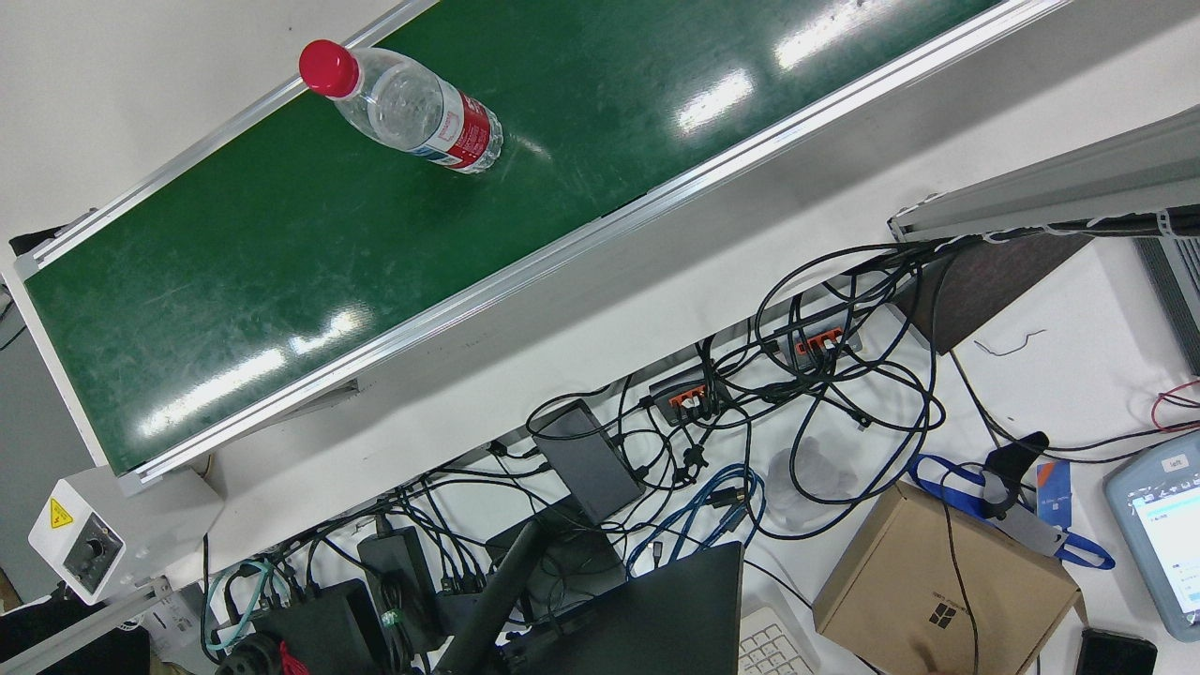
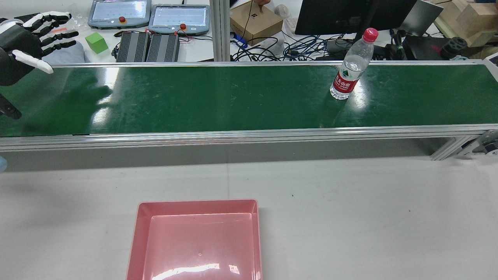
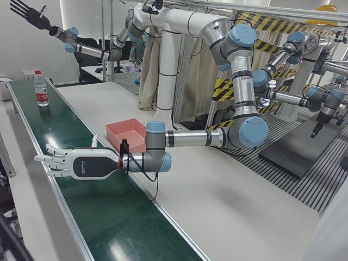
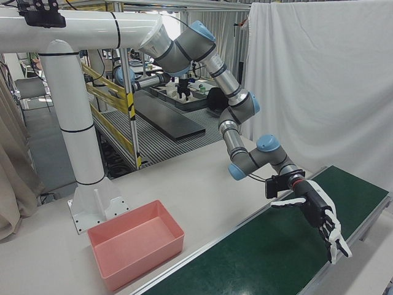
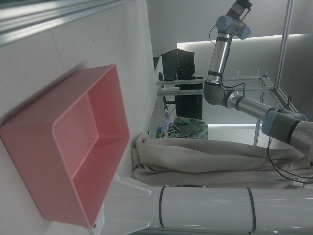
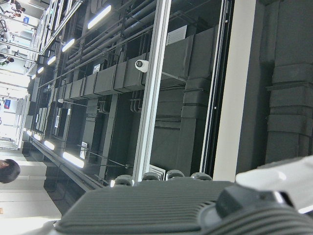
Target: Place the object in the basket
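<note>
A clear water bottle [image 2: 350, 74] with a red cap and red label stands upright on the green conveyor belt [image 2: 218, 97], toward its right end; it also shows in the front view [image 1: 412, 111] and far off in the left-front view [image 3: 39, 89]. The empty pink basket [image 2: 196, 203] sits on the white table in front of the belt. My left hand [image 2: 27, 42] is open, fingers spread, over the belt's left end, far from the bottle; it also shows in the right-front view [image 4: 316, 215]. My right hand [image 3: 26, 12] is raised high, fingers spread, holding nothing.
Behind the belt lie tangled cables [image 1: 797, 394], a cardboard box [image 2: 255, 21], two teach pendants [image 2: 179, 17], a green cube [image 2: 96, 42] and monitors. The belt has aluminium side rails [image 2: 233, 134]. White table [image 2: 350, 202] surrounds the basket.
</note>
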`<action>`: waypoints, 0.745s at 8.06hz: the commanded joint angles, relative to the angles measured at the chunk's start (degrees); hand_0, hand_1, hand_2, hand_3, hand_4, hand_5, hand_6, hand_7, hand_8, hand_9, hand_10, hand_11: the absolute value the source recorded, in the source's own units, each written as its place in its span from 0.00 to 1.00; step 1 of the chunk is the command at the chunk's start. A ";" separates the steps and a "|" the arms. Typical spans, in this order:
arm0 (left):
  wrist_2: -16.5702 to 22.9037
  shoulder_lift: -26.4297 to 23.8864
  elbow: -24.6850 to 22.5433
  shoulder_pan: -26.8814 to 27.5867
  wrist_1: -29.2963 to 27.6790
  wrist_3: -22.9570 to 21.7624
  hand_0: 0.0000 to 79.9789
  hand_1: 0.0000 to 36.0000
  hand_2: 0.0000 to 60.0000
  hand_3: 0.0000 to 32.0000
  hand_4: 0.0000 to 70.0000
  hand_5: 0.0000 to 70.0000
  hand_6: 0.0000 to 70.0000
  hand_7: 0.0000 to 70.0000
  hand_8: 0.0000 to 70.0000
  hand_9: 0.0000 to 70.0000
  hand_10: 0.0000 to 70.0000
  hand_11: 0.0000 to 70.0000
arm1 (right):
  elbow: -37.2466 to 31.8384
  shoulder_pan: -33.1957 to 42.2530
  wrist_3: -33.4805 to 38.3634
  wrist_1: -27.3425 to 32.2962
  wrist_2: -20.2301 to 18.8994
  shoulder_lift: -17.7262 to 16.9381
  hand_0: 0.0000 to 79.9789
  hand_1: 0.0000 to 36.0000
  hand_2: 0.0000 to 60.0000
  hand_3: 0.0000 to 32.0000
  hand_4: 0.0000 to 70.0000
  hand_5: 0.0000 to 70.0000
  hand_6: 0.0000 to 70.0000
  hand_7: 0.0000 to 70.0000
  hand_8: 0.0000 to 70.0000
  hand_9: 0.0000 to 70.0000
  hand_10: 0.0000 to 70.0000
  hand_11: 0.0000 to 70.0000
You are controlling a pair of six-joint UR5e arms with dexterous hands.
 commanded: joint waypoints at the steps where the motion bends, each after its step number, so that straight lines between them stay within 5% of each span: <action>1: 0.00 0.00 0.02 -0.09 0.00 0.00 0.80 0.33 0.00 0.22 0.09 0.43 0.11 0.08 0.21 0.22 0.11 0.19 | -0.03 0.00 0.00 0.00 0.00 0.00 0.00 0.00 0.00 0.00 0.00 0.00 0.00 0.00 0.00 0.00 0.00 0.00; 6: 0.00 0.00 -0.07 -0.09 0.00 0.00 0.79 0.34 0.00 0.26 0.08 0.43 0.11 0.08 0.20 0.21 0.11 0.19 | -0.03 0.00 0.00 0.00 0.00 0.00 0.00 0.00 0.00 0.00 0.00 0.00 0.00 0.00 0.00 0.00 0.00 0.00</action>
